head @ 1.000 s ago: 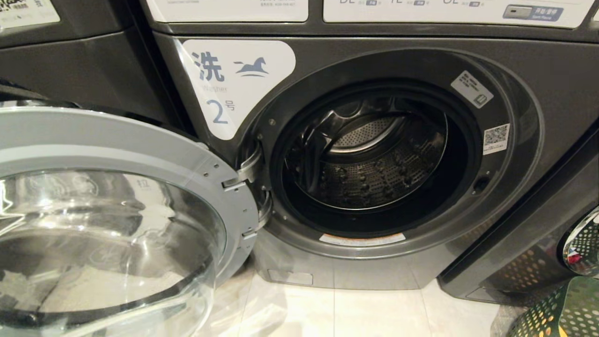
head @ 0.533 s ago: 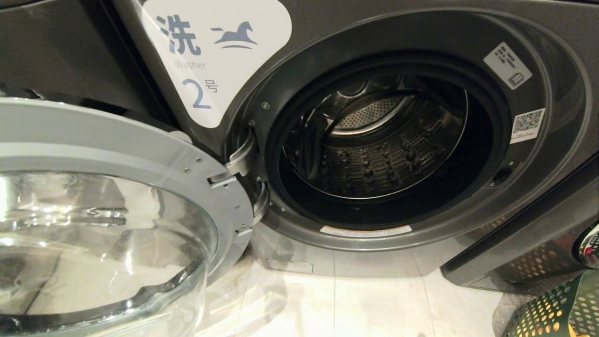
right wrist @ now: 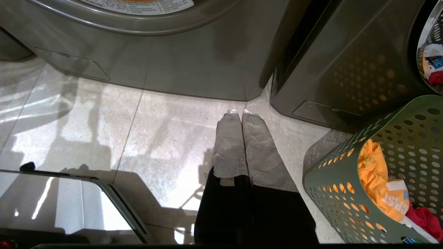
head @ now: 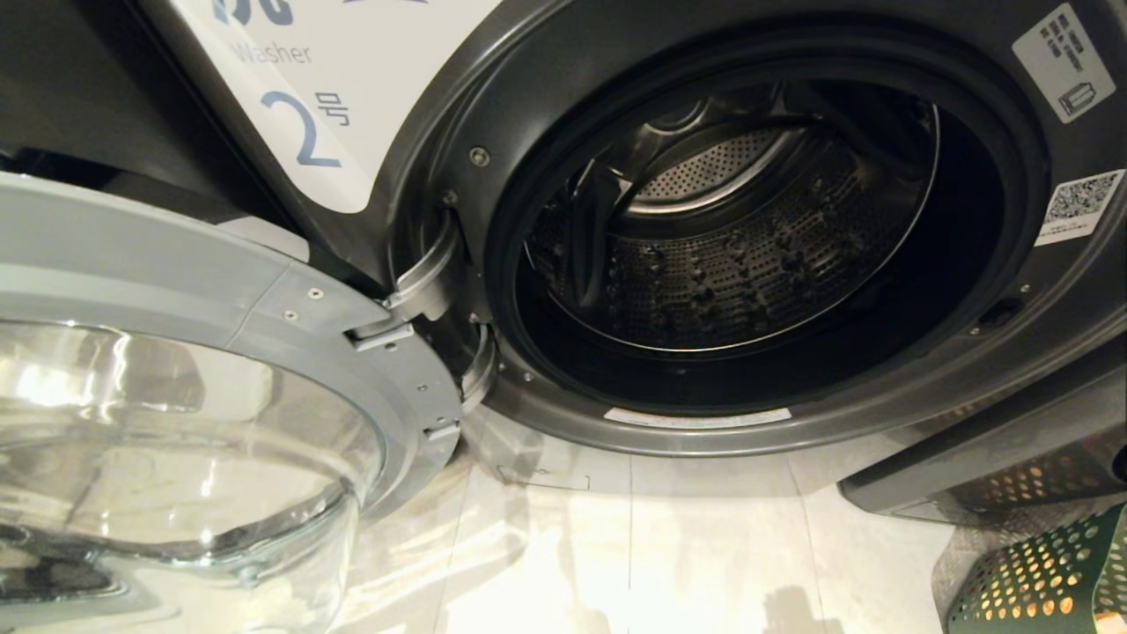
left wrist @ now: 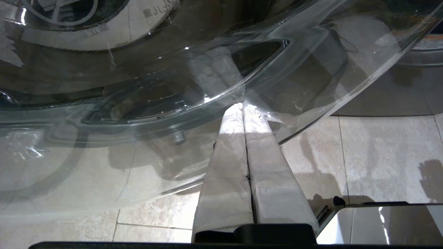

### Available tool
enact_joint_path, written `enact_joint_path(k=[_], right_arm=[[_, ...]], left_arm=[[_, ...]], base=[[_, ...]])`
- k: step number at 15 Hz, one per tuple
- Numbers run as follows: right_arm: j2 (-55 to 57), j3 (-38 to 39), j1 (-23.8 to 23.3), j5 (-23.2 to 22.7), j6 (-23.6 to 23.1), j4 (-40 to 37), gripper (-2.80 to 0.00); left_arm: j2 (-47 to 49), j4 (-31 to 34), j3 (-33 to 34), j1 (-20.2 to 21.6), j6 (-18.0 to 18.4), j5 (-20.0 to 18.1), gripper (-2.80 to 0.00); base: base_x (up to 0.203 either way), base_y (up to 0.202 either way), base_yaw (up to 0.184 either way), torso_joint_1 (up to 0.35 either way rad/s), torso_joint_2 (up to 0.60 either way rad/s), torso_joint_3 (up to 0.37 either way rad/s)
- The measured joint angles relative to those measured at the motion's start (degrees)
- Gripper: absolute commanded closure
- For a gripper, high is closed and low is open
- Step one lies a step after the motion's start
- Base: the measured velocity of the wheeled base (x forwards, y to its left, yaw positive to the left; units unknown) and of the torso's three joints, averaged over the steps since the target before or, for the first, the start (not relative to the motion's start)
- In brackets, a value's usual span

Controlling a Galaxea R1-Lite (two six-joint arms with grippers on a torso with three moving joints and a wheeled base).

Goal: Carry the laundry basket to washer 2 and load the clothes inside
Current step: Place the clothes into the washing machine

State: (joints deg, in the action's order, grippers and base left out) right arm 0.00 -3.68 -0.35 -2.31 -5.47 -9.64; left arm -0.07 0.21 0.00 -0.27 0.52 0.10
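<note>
Closer view: washer 2 (head: pixel 423 106) perforated steel drum (head: pixel 722 264)

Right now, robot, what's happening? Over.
Left gripper and right gripper shut, empty. Grey washer 2 open, drum bare. Clothes in green holey basket on floor. Open glass door near left gripper.

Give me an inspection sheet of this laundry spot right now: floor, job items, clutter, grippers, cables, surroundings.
Surface: pale tiled floor, glossy with reflections.
Job's things: washer 2 has its glass door swung open to the robot's left; its drum shows no clothes. Green laundry basket stands on the floor at the robot's right, holding the clothes.
Clutter: nothing seen.
Grippers: left gripper jaws shut, empty, tips near the door glass; right gripper jaws shut, empty, over the floor beside the basket.
Cables: nothing seen.
Surroundings: another grey machine to the right.
</note>
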Motion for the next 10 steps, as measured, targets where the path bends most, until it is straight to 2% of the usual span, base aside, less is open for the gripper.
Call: enact_joint_path(k=[7, 10], right_arm=[[0.0, -0.1, 0.0, -0.3, -1.3, -0.1, 0.00], [0.0, -0.1, 0.0, 0.0, 1.0, -0.1, 0.00]], left_arm=[[0.0, 0.0, 0.0, 0.0, 0.0, 0.0, 0.00], [0.0, -0.1, 0.0, 0.0, 0.0, 0.0, 0.00]], base=[[0.000, 0.000, 0.000, 0.000, 0.00, -0.009], [0.000, 0.000, 0.000, 0.000, 0.00, 0.000]])
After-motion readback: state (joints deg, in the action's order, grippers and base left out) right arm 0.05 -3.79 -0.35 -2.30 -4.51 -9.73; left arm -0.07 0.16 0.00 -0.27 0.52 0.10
